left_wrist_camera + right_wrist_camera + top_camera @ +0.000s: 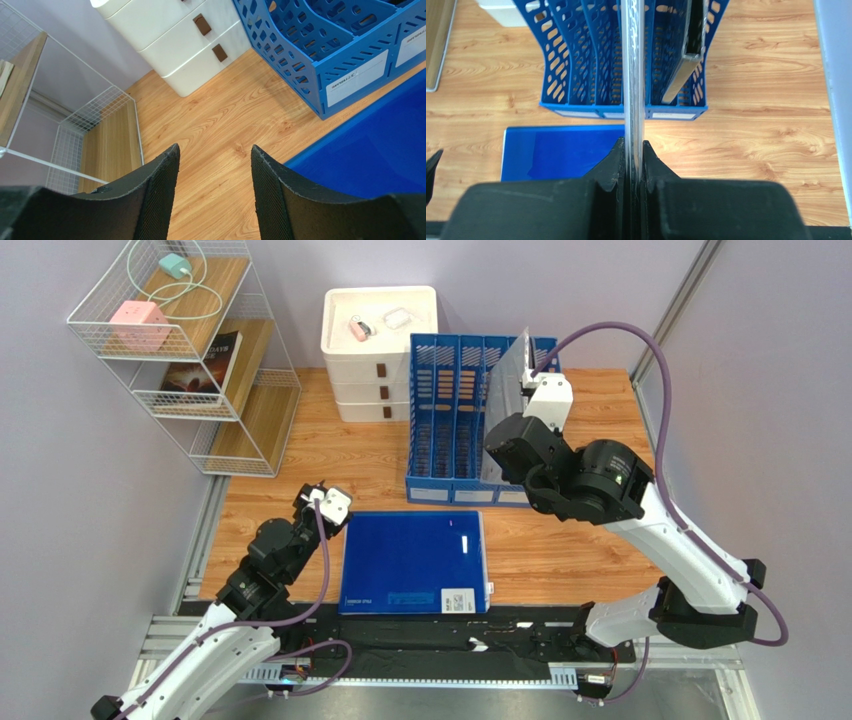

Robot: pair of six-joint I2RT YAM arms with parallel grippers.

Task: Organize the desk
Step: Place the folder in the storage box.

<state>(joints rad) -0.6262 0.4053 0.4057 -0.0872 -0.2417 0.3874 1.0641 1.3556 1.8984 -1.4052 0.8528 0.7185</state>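
- Our right claw (633,148) clamps a thin clear plastic folder (633,70), holding it upright over the blue perforated file rack (576,60).
- Our left claw (214,155) hangs open and empty over the large orange-brown wooden table (225,120).

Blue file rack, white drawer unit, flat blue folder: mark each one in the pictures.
blue file rack (450,420), top external view, on its perforated dividers.
white drawer unit (356,391), top external view, on the middle drawer front.
flat blue folder (410,560), top external view, middle of its cover.
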